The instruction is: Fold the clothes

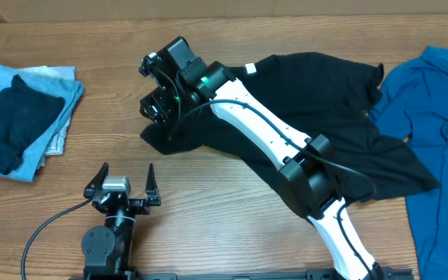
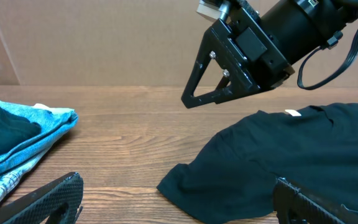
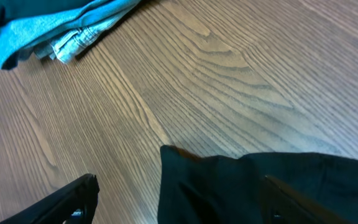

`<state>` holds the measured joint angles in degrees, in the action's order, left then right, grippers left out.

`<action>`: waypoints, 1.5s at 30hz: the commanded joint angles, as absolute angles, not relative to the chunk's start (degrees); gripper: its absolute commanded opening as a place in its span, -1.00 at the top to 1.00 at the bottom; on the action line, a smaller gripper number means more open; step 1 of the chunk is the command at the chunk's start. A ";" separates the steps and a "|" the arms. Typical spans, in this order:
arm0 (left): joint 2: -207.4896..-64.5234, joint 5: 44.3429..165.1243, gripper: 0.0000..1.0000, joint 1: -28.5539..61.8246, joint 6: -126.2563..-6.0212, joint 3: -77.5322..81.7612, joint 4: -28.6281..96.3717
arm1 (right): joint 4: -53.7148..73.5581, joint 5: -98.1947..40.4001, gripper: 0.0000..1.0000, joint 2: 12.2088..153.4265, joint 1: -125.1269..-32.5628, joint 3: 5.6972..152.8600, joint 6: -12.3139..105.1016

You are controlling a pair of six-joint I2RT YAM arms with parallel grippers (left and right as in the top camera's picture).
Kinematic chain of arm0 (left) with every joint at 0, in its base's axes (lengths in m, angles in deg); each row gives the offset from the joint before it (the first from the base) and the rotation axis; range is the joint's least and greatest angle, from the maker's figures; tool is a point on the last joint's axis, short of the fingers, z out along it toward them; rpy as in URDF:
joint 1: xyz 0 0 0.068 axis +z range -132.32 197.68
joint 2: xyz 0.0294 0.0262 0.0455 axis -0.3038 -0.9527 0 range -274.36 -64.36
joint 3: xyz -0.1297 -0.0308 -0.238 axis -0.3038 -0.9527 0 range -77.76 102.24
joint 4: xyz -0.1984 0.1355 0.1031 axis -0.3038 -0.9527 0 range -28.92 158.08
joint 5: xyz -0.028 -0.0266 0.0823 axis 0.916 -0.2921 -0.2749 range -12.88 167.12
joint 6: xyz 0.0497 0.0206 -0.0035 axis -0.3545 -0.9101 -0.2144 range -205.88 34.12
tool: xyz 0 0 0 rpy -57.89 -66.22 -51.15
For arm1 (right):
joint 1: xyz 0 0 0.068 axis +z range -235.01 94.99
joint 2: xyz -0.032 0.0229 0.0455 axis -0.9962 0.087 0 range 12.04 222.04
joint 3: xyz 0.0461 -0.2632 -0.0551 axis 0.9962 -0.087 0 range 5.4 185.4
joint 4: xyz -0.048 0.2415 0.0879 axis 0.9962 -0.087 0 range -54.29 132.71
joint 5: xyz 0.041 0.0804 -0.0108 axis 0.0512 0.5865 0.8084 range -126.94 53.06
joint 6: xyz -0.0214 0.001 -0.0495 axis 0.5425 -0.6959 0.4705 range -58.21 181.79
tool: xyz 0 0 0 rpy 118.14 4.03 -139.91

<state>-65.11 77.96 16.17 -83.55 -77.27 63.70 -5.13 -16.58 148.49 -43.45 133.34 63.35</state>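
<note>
A black t-shirt (image 1: 317, 85) lies unfolded across the middle of the wooden table. My right gripper (image 1: 159, 105) reaches over it to its left corner. In the right wrist view the gripper (image 3: 185, 202) is open, with the black cloth corner (image 3: 241, 186) lying between the spread fingers, well above the table. My left gripper (image 1: 124, 177) is open and empty near the front edge. Its wrist view (image 2: 179, 208) shows the shirt's corner (image 2: 303, 155) ahead and the right gripper (image 2: 222, 68) above that corner.
A blue shirt (image 1: 442, 132) lies at the right edge, touching the black one. A folded pile of dark and light-blue clothes (image 1: 18, 117) sits at the far left, and also shows in the left wrist view (image 2: 17, 137) and the right wrist view (image 3: 48, 25).
</note>
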 commanded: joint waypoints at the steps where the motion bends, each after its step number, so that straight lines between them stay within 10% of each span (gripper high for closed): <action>1: -64.63 78.18 -1.00 16.21 -85.06 -77.44 63.67 | -7.18 -17.46 -0.75 146.26 -45.63 138.39 63.22; 5: -64.63 78.18 -1.00 16.21 -85.06 -77.44 63.67 | -16.16 -26.37 -0.59 144.88 -52.80 146.02 56.45; 10: -64.63 78.18 -1.00 16.21 -85.06 -77.44 63.67 | -25.24 -34.57 0.92 144.71 -68.26 148.47 43.84; 45: -64.63 78.18 -1.00 16.21 -85.06 -77.44 63.67 | 8.01 -35.22 0.92 162.67 -78.22 129.39 34.74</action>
<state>-65.11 77.96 16.17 -83.55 -77.27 63.70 5.60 -38.20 159.70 -78.31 129.80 34.98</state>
